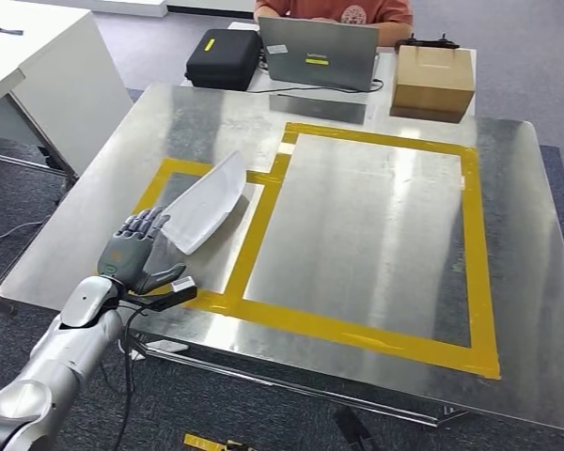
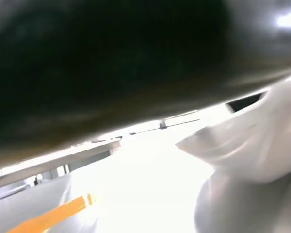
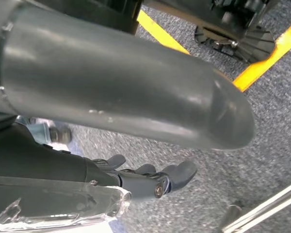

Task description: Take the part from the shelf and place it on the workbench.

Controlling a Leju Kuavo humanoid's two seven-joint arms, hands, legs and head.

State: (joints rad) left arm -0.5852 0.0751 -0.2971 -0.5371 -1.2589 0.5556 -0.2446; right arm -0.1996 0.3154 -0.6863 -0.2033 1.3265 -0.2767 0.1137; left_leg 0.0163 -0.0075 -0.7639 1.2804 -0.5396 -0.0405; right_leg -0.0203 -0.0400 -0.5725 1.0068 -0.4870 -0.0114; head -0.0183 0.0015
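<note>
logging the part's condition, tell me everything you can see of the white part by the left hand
The white curved sheet part is a thin, smooth, shell-like panel, plastic by its look, with a rounded far end and a slightly raised edge. It lies tilted over the smaller yellow-taped rectangle on the shiny metal workbench, its far end toward the tape between the two rectangles. The left hand is open beside its near end, dark fingers extended. Whether its underside touches the bench cannot be told. In the left wrist view it shows as a pale, blurred surface.
</note>
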